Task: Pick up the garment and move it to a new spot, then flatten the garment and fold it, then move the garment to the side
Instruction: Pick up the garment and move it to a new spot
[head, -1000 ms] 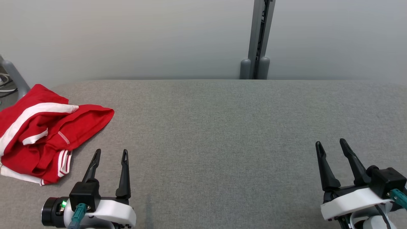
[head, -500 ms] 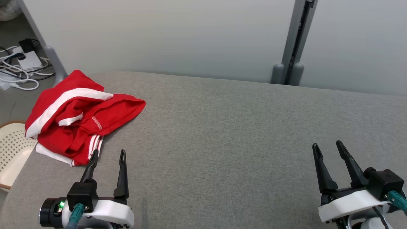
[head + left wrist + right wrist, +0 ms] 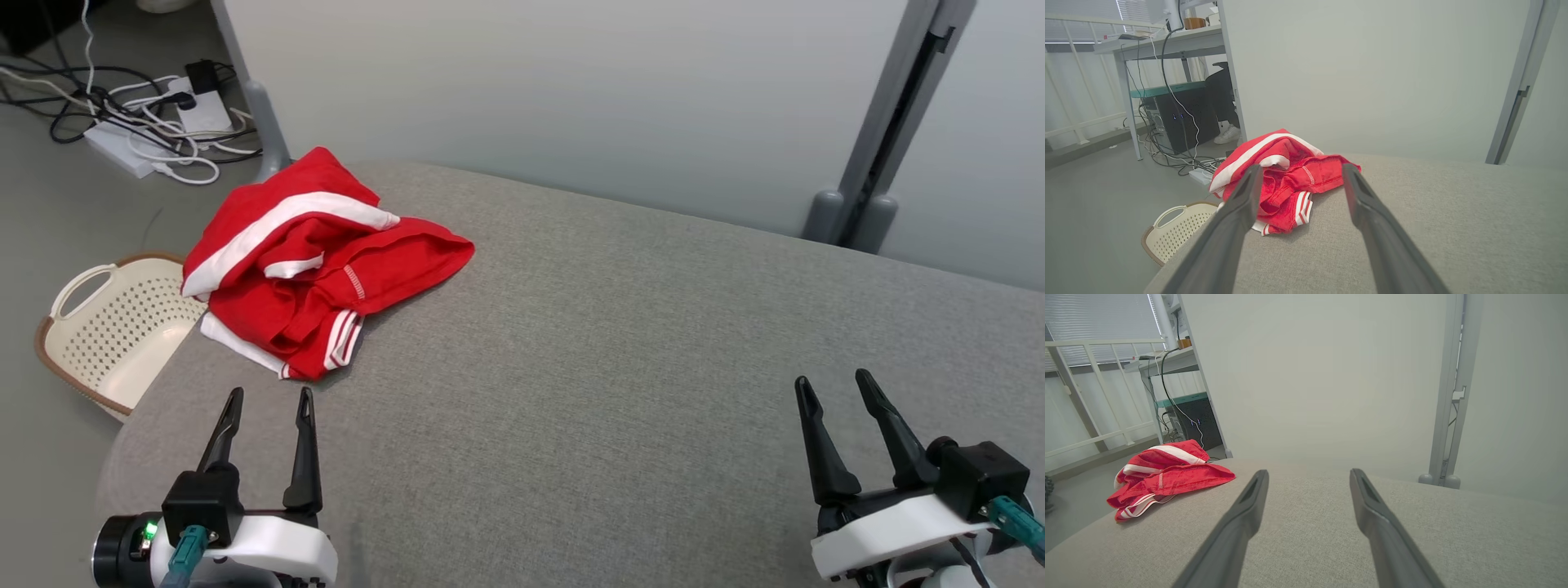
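The garment (image 3: 314, 269) is red with white stripes and lies crumpled at the far left corner of the grey table (image 3: 620, 343). My left gripper (image 3: 269, 398) hovers open and empty a short way in front of it, fingers pointing toward it. In the left wrist view the garment (image 3: 1290, 175) sits just beyond the gripper (image 3: 1299, 171), seen between the two spread fingers. My right gripper (image 3: 833, 382) is open and empty over the table's right front part, far from the garment. From the right wrist, the garment (image 3: 1167, 475) lies far off to the left of the gripper (image 3: 1308, 473).
A cream perforated basket (image 3: 110, 331) stands on the floor beside the table's left edge. Cables and a power strip (image 3: 155, 122) lie on the floor beyond it. A grey post (image 3: 878, 155) rises behind the table against the pale wall.
The head camera has turned left, so the garment, basket and floor cables came into fuller view. Both grippers stay open and low in the picture.
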